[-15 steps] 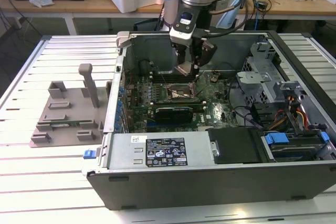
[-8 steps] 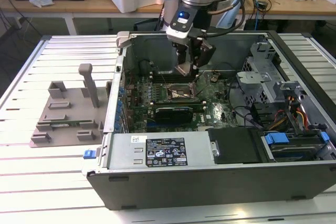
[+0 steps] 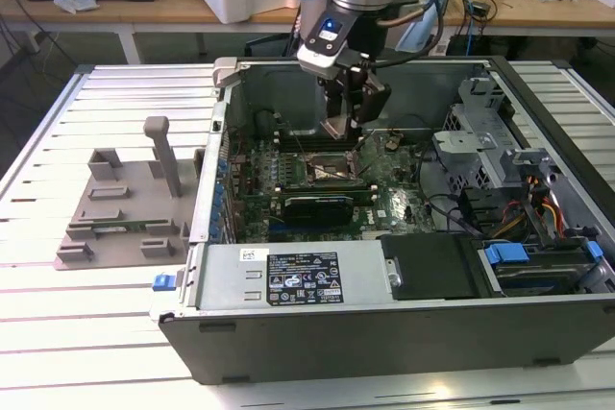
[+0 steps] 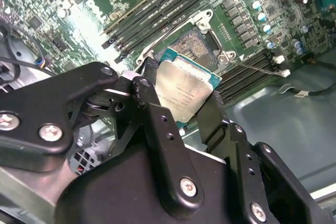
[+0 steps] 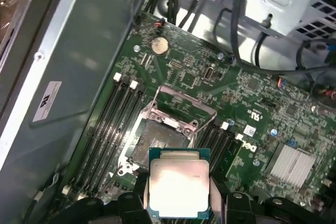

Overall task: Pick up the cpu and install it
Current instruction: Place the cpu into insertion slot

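The cpu, a small square chip with a silvery top plate and a teal rim, sits clamped between my gripper's two black fingers. In the first wrist view the cpu hangs just short of the open socket, whose metal load frame is flipped up. The exterior view has my gripper lowered inside the open computer case, a little above the socket on the green motherboard. The cpu is apart from the socket and held tilted.
A long black expansion card lies just in front of the socket. Memory slots flank it on both sides. A drive cage with cables fills the case's right. A grey fixture stands on the slatted table to the left.
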Action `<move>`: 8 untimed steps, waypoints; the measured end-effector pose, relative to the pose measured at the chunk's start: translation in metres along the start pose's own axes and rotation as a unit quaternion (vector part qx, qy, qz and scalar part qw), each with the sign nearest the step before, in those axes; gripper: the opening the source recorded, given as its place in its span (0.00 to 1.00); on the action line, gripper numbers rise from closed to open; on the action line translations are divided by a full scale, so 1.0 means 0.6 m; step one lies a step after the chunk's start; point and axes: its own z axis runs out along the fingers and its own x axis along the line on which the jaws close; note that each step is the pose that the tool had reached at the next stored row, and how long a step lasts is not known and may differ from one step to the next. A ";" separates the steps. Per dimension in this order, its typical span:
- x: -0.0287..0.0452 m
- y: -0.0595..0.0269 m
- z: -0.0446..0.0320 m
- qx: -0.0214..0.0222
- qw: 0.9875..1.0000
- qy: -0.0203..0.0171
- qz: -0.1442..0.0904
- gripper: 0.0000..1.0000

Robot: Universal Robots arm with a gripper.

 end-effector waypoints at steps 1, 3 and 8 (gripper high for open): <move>0.000 0.000 0.000 0.000 1.000 0.000 0.005 0.55; 0.000 0.000 0.000 0.002 1.000 -0.002 0.020 0.55; 0.000 0.000 0.000 0.004 0.999 -0.004 0.052 0.55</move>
